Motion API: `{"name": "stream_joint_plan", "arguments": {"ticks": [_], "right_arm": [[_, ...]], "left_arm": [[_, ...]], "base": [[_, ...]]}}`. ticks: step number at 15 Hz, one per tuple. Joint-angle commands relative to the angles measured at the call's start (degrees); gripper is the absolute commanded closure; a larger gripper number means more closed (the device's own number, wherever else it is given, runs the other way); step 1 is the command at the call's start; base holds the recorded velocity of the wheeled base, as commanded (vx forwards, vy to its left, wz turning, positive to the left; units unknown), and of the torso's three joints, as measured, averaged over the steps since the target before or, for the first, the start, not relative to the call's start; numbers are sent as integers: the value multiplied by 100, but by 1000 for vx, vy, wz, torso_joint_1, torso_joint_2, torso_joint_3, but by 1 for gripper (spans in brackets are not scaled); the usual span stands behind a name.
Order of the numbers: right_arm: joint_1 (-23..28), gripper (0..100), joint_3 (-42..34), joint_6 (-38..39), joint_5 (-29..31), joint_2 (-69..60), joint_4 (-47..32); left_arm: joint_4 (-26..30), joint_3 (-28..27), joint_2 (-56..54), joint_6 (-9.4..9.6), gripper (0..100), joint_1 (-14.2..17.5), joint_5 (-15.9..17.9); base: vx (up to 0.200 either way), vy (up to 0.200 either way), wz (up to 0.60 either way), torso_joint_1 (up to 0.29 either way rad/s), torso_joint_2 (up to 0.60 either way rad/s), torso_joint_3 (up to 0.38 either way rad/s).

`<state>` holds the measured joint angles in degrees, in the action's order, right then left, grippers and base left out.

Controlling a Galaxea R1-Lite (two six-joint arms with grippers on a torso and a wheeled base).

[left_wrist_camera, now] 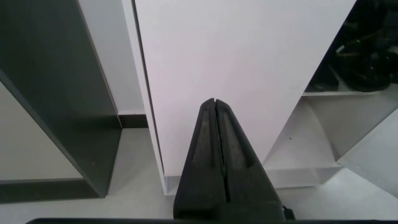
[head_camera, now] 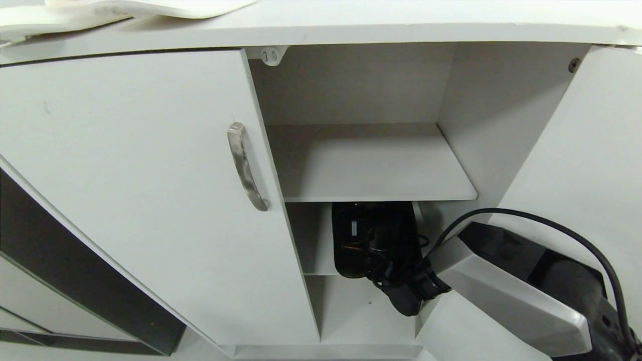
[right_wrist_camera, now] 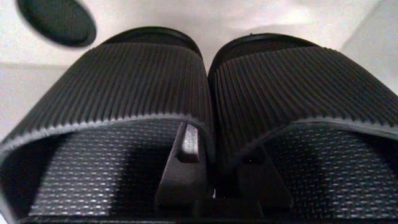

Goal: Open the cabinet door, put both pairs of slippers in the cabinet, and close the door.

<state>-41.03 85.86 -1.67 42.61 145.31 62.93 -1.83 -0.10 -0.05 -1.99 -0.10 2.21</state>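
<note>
2 slippers (right_wrist_camera: 124, 87) part-hidden below shelf (head_camera: 371, 165)

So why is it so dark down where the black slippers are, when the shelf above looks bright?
Head view: the white flat shelf catches the room light but shades the compartment under it, so the black ribbed rubber slippers nearly vanish. Right wrist view: up close, light reaches their straps, while the insides are shadowed.

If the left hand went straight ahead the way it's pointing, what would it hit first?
Most likely the flat face of the shut cabinet door: the left hand, closed, points at it. How far off is hard to tell.
</note>
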Motion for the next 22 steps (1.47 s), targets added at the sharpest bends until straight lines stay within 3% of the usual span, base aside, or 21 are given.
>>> {"name": "stream_joint_plan", "arguments": {"ticks": [1, 9, 22], "right_arm": [[139, 100, 493, 0, -7, 261, -158], [245, 100, 880, 0, -7, 674, -334], [131, 100, 660, 0, 72, 463, -263]], "left_arm": [[-2, 1, 5, -3, 100, 1, -1], [-2, 1, 14, -12, 100, 1, -1], [-2, 1, 5, -21, 100, 1, -1]], "base": [[0, 0, 0, 0, 0, 0], [0, 0, 0, 0, 0, 0], [0, 0, 0, 0, 0, 0]]}}
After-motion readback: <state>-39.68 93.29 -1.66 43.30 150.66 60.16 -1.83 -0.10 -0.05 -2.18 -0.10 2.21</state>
